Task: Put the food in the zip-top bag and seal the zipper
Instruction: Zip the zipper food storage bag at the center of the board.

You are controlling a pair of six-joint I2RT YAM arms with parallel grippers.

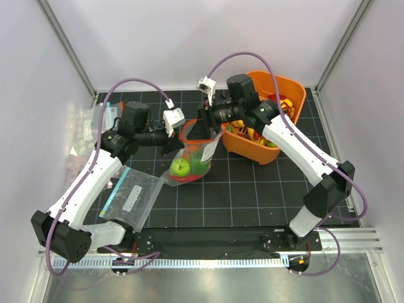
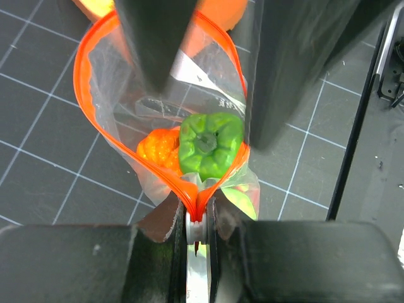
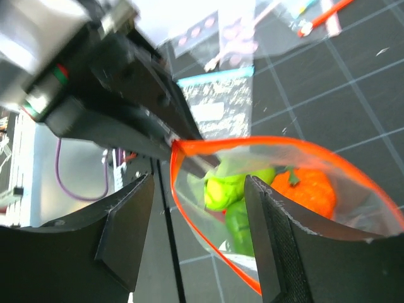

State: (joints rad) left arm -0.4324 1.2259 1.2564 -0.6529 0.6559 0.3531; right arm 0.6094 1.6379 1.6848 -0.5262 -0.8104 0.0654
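The zip-top bag (image 1: 191, 159) stands in the middle of the mat with its mouth held open. My left gripper (image 2: 199, 221) is shut on the near end of the orange-red zipper (image 2: 82, 82). Food lies inside the bag: a green pepper (image 2: 210, 145), an orange piece (image 2: 158, 150) and a yellow-green fruit (image 3: 227, 189). My right gripper (image 3: 199, 233) stands open at the bag's far end. Its fingers straddle one side of the zipper (image 3: 189, 208) without pinching it, one over the mouth and one outside. From above, the left gripper (image 1: 172, 146) and the right gripper (image 1: 203, 129) flank the bag.
An orange bin (image 1: 291, 93) holding more toy food stands at the back right, under the right arm. A clear bag with a teal-blue edge (image 1: 129, 196) lies flat at the front left. More clear bags (image 1: 88, 123) lie at the far left edge.
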